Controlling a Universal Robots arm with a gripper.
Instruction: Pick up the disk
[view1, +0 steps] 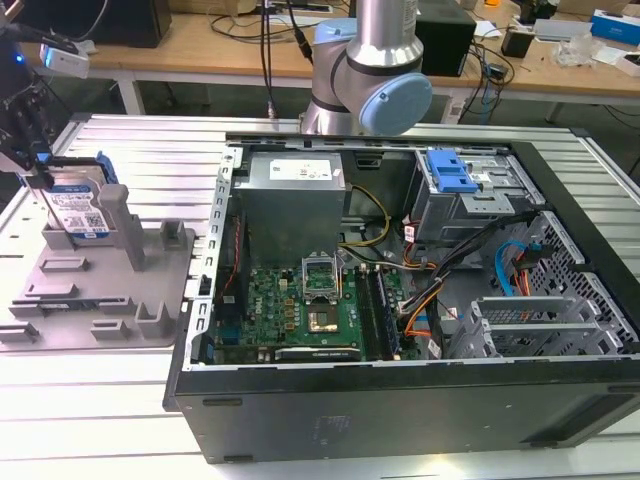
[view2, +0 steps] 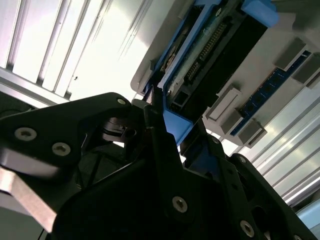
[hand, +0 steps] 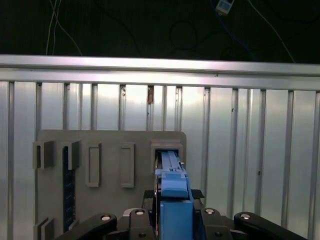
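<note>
At the far left edge of the exterior view, the gripper (view1: 38, 172) came down from the upper left corner of the frame and was clamped on the top edge of the disk (view1: 78, 208), which stood upright on edge in the grey fixture (view1: 100, 290) in the left part of the frame. The disk's labelled face showed below the gripper, with a blue rail along its upper edge and a grey upright post (view1: 117, 212) just beside it. To the right, filling the middle and right of the frame, lay the open computer case (view1: 400, 300), with the arm's (view1: 375, 70) silver and blue joints behind it at top centre.

In the first wrist view, the black fingers (hand: 137, 222) at the bottom centre pressed on either side of the disk's blue rail (hand: 172, 192), with the grey fixture (hand: 110, 150) beyond it on the ribbed metal table (hand: 240, 150). In the second wrist view, the disk (view2: 210, 55) ran from centre to upper right, its near end pinched between the dark fingers (view2: 155, 125).
</note>
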